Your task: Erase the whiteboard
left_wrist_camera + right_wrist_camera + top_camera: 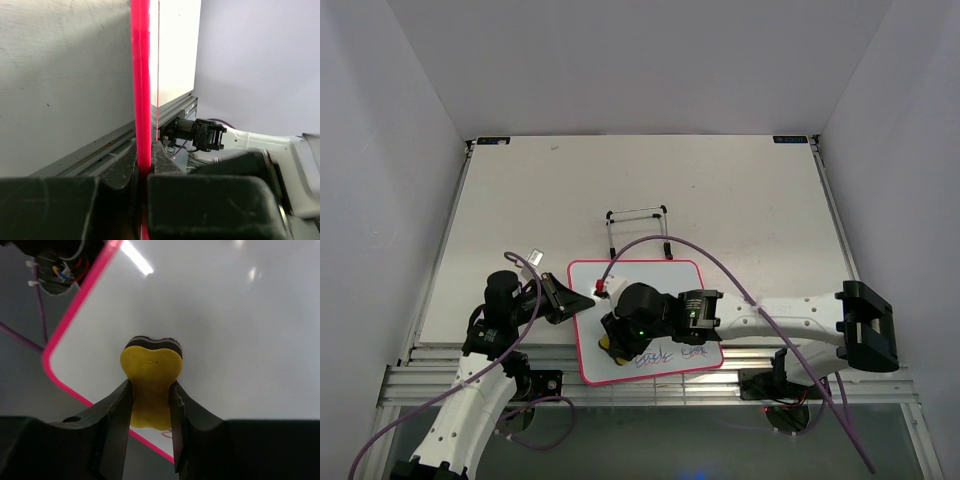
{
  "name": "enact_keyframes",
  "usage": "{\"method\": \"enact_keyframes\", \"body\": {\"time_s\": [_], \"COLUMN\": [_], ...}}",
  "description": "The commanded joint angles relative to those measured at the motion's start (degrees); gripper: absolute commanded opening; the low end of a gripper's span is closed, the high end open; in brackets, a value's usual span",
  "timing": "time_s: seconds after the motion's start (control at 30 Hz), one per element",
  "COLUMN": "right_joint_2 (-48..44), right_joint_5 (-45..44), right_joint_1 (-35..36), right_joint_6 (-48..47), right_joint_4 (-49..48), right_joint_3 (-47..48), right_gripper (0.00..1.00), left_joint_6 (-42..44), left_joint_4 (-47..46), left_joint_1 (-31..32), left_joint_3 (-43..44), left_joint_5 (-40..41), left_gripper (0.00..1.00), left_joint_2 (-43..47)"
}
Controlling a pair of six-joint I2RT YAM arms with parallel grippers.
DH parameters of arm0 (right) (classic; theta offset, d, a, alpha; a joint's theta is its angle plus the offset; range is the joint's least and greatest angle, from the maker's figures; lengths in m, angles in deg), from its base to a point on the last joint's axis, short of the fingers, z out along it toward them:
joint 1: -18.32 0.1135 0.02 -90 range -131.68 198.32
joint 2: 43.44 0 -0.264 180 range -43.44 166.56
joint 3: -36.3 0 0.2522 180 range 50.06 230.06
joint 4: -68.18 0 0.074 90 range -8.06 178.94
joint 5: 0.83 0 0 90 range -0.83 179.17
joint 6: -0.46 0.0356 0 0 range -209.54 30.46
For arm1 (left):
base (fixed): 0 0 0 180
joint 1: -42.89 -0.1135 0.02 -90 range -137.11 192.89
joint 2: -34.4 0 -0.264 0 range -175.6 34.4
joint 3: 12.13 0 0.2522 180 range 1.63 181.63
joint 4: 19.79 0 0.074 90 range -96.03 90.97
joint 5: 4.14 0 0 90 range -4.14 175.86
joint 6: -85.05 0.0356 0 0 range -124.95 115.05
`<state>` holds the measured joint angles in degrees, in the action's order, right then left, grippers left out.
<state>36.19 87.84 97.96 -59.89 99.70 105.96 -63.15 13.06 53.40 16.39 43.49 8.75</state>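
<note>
The whiteboard (665, 285), white with a pink-red frame, is held up over the table's near edge. A row of blue-red scribbles (670, 355) runs along its near side. My left gripper (582, 305) is shut on the board's left frame edge (140, 90). My right gripper (613, 340) is shut on the yellow eraser (150, 387), which is squeezed between the fingers and pressed on the board's surface (235, 330) near its near-left corner. The eraser's yellow edge shows in the top view (606, 345).
A black wire stand (637, 228) sits just behind the board. A small red cable end on my right gripper shows over the board's left part. A small white part of my left gripper shows left of the board. The table's metal rail (440, 358) runs along the near edge.
</note>
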Motion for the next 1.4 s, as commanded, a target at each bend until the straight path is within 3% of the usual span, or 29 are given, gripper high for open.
{"method": "enact_keyframes", "body": {"time_s": [0.0, 0.2, 0.6, 0.83, 1.03, 1.17, 1.37], "right_joint_2": [4.8, 4.0, -14.2, -10.8, -2.0, 2.1, 0.4], "right_joint_5": [1.6, -6.5, -14.6, -6.9, -1.5, 0.2, 0.7], "right_joint_1": [3.3, 1.6, -13.1, -11.8, -3.4, -1.8, -6.8], "right_joint_6": [-1.1, 0.2, 5.4, 3.4, 1.7, -0.4, -0.5], "right_joint_4": [-2.1, -0.6, -0.4, -5.5, -10.8, -9.2, -7.7], "right_joint_3": [5.1, 0.8, -20.1, -16.2, -5.0, 1.4, -4.0], "right_gripper": [0.11, 0.11, 0.10, 0.13, 0.14, 0.15, 0.14], "left_joint_6": [-1.1, -0.7, -0.7, -0.9, -1.1, -1.0, -0.9], "left_joint_4": [-4.6, -4.0, -3.9, -3.9, -3.9, -3.9, -3.9], "left_joint_1": [-0.1, -0.1, -0.1, -0.1, -0.1, -0.1, -0.1], "left_joint_3": [3.3, 3.5, 3.6, 3.7, 4.0, 4.4, 4.8], "left_joint_5": [-0.3, -1.0, -1.5, -1.1, -1.3, -1.4, -1.5], "left_gripper": [0.00, 0.00, 0.00, 0.00, 0.00, 0.00, 0.00], "left_joint_2": [1.2, 1.5, 1.7, 1.5, 1.5, 1.3, 1.5]}}
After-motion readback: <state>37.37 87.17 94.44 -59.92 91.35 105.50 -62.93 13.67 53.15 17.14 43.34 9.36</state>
